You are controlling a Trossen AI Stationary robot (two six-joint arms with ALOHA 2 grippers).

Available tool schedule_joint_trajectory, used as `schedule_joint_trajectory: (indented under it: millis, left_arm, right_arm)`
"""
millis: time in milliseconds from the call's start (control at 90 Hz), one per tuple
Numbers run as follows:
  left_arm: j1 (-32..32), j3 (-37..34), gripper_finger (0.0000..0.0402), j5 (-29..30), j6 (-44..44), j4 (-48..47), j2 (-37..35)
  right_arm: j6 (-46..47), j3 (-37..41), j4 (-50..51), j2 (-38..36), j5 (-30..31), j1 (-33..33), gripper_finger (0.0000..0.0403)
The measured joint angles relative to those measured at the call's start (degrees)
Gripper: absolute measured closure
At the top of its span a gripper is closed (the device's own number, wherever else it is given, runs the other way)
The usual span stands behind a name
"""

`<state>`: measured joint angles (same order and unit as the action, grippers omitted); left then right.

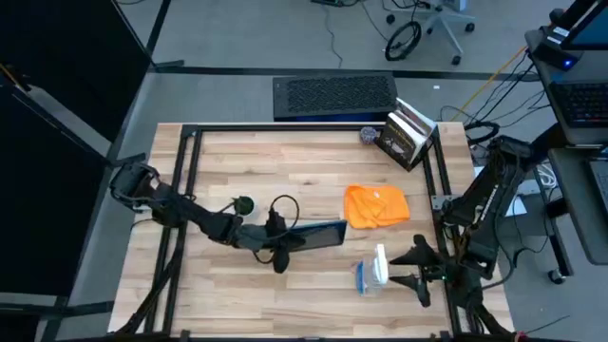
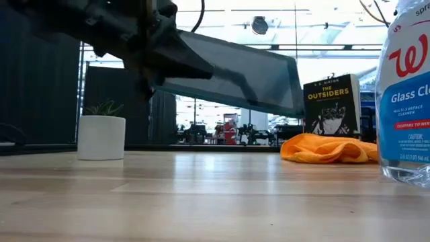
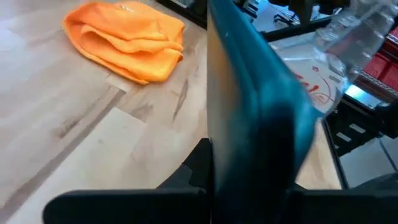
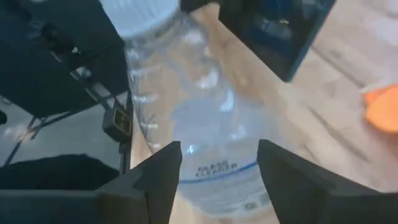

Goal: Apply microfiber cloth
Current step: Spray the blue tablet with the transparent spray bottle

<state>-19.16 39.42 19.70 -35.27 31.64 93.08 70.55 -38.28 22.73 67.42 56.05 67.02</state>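
Left gripper (image 1: 285, 239) is clamped on the dark tablet (image 1: 318, 234), gripping it at its left end and holding it clear of the table (image 1: 237, 161). In the low view the tablet hangs tilted in the air, with table surface visible beneath it. In the left wrist view it stands edge-on between the fingers.

Microfiber cloth (image 1: 376, 205) lies bunched on the table just beyond the tablet's right end, apart from it and untouched by either gripper.

Right gripper (image 1: 419, 267) sits at the table's near right corner, fingers spread wide, pointing at the spray bottle (image 1: 373, 269). In the right wrist view the bottle lies between the fingers (image 4: 155, 177); contact is hard to judge, probably none.

At the far edge: a book (image 1: 407, 135) standing, and a small white pot (image 2: 101, 136) with a plant.
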Motion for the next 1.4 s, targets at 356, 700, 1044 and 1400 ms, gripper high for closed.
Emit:
schedule_joint_trajectory:
  millis: [356,700,1044,1400]
  left_arm:
    - [5.3,4.1,0.0396,-4.6,6.6,-0.1,0.0]
    - [8.7,8.5,0.0396,-6.4,9.0,-2.8,0.0]
    - [9.3,8.9,0.0395,-6.6,8.7,-2.6,0.0]
    - [11.2,14.2,0.0395,-8.0,14.2,-2.9,1.9]
  right_arm:
    - [-5.1,0.0,0.3,-3.9,0.8,0.2,0.0042]
    - [-12.7,0.0,-1.9,-6.0,3.1,-0.7,0.0008]
    - [-21.9,-0.6,1.0,-8.1,3.7,-0.7,0.0003]
    - [-25.2,-1.5,-6.3,-9.9,1.4,-2.0,0.0009]
